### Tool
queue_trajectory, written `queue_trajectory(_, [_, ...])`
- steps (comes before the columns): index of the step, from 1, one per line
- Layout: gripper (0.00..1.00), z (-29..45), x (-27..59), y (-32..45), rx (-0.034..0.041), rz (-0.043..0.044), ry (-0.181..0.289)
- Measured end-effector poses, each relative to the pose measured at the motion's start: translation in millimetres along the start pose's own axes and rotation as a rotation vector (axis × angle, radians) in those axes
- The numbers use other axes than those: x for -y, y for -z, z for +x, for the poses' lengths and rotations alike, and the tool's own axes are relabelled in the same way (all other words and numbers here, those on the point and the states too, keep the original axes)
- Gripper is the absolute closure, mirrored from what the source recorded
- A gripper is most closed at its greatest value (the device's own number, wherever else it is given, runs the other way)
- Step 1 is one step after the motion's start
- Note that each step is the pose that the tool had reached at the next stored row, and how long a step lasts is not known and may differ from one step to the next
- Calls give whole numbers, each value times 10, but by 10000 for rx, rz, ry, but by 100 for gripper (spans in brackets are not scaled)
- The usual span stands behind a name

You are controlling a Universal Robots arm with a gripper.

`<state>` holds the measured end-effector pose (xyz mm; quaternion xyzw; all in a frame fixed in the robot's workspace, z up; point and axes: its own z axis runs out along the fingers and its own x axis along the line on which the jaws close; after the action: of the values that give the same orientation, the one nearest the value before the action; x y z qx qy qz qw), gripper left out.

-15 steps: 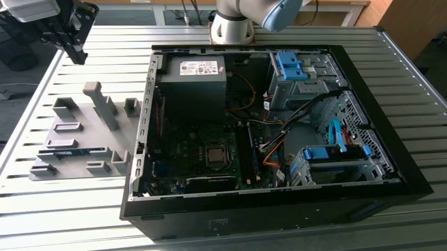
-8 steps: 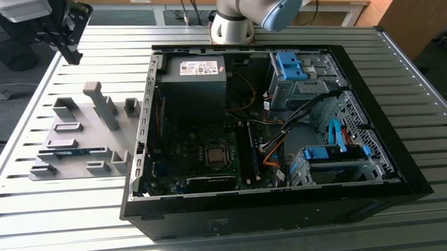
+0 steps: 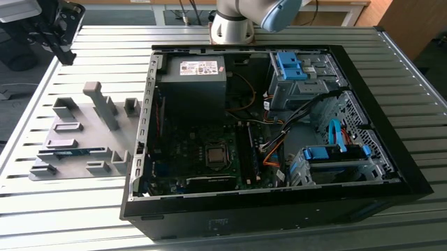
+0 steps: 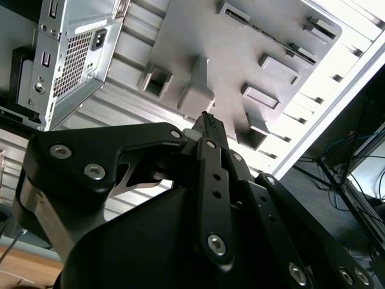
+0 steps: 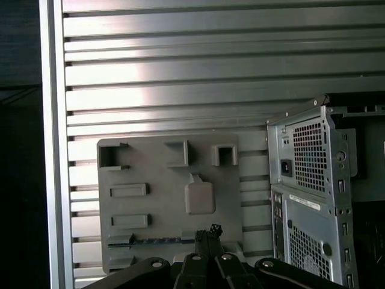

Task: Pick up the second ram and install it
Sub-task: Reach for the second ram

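Observation:
The second ram [image 3: 65,152] is a thin blue stick lying on edge in a slot near the front of the grey holder plate [image 3: 84,130], at the exterior view's left. It shows as a thin dark strip [image 5: 153,240] in the first wrist view and as a narrow line [image 4: 271,37] in the second wrist view. My black gripper [image 3: 66,56] hangs well above the table beyond the plate's far side, apart from the ram. Its fingertips [image 5: 208,231] [image 4: 207,118] are pressed together with nothing between them.
An open black computer case [image 3: 391,172] lies beside the plate, with its motherboard [image 3: 209,157], power supply [image 3: 196,73] and blue drive brackets [image 3: 290,65] exposed. The plate carries several upright grey holders [image 3: 101,104]. The slatted metal table [image 3: 70,209] ends close to the plate.

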<state>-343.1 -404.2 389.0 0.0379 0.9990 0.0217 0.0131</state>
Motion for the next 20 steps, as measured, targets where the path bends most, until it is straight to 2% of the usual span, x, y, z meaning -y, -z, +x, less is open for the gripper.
queue_trajectory(8, [89,89,97,-2,0,0,-2])
queue_trajectory(15, [89,235,115,2,0,0,-1])
queue_trajectory(20, [89,300,120,3,0,0,0])
